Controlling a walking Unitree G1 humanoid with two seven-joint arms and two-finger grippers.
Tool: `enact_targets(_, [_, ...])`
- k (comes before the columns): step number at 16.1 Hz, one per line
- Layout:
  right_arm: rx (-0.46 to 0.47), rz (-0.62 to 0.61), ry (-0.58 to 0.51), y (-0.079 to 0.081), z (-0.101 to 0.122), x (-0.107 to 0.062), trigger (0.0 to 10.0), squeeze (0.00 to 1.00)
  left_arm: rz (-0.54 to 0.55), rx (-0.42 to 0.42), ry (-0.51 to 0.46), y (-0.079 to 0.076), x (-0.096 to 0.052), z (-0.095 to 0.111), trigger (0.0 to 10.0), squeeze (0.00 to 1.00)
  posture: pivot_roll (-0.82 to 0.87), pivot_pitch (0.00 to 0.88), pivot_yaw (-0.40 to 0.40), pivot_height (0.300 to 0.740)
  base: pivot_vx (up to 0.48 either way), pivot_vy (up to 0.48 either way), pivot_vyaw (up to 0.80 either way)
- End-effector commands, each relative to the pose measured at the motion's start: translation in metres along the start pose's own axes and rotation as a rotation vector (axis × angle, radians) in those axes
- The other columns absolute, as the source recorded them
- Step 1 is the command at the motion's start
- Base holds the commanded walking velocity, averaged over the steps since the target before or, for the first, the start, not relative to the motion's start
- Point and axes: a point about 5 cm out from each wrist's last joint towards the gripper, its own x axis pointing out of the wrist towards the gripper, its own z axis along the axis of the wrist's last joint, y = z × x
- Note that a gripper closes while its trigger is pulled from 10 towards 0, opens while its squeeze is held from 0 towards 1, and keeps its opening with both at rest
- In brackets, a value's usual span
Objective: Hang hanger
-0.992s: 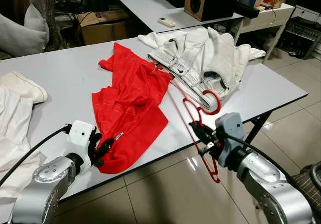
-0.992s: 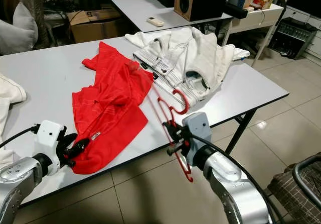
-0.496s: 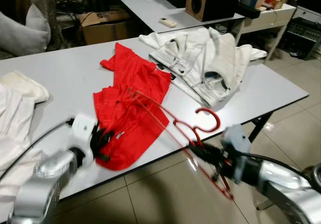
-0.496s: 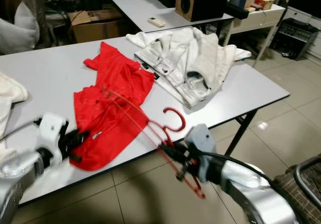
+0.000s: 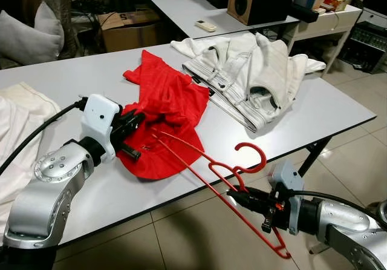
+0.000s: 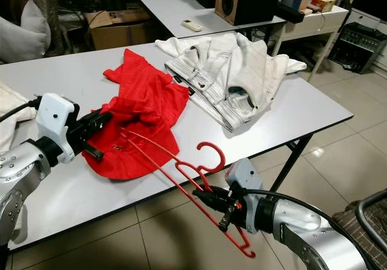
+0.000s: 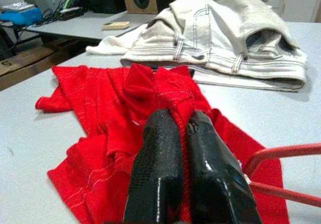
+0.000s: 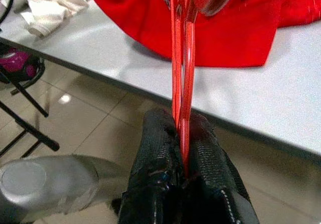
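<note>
- Two claws are busy at the grey bench (image 5: 72,82).
- At the left of the frame, the left claw (image 5: 134,125) is pinched tight on a fold of the red shirt (image 5: 166,109), which lies in the middle of the bench.
- At the lower right, the right claw (image 5: 237,198) squeezes the red hanger (image 5: 208,170) by its thin bars.
- One end of the hanger is held just over the shirt, and its hook (image 5: 253,155) curls up past the bench edge.
- White clothes (image 5: 254,73) are piled at the upper right.
</note>
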Motion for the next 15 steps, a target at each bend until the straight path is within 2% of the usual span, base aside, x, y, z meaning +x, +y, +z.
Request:
enact_targets(1, [0.053,-0.046,0.057,-0.006,-0.009,-0.005,10.0,0.0,-0.034,0.017,-0.033,-0.003,0.001,0.012,0.0,0.0,-0.05,0.0,-0.009,0.74,0.0,0.0,0.0])
enact_targets(3, [0.11,-0.113,0.09,-0.013,-0.017,-0.006,10.0,0.0,-0.077,0.025,-0.022,-0.008,0.001,0.013,0.0,0.0,-0.05,0.0,-0.01,0.74,0.0,0.0,0.0])
enact_targets(6, [0.202,-0.15,0.065,-0.017,-0.019,-0.002,10.0,0.0,-0.085,0.034,-0.013,-0.01,0.0,0.014,0.0,0.0,-0.05,0.0,-0.013,0.74,0.0,0.0,0.0])
enact_targets(9, [0.241,-0.14,0.049,-0.017,-0.019,0.01,10.0,0.0,-0.121,0.019,-0.02,-0.015,0.001,0.018,0.0,0.0,-0.04,0.0,-0.018,0.74,0.0,0.0,0.0])
enact_targets(12, [0.282,-0.078,-0.075,-0.015,-0.003,0.021,10.0,0.0,-0.136,0.013,-0.021,-0.02,0.002,0.018,0.0,0.0,-0.03,0.0,-0.022,0.74,0.0,0.0,0.0])
enact_targets(14, [0.3,-0.076,-0.093,-0.017,-0.001,0.024,10.0,0.0,-0.139,0.008,-0.026,-0.021,0.002,0.02,0.0,0.0,-0.03,0.0,-0.022,0.74,0.0,0.0,0.0])
enact_targets(15, [0.33,-0.091,-0.07,-0.023,-0.004,0.03,10.0,0.0,-0.141,0.003,-0.03,-0.021,0.003,0.021,0.0,0.0,-0.03,0.0,-0.027,0.74,0.0,0.0,0.0])
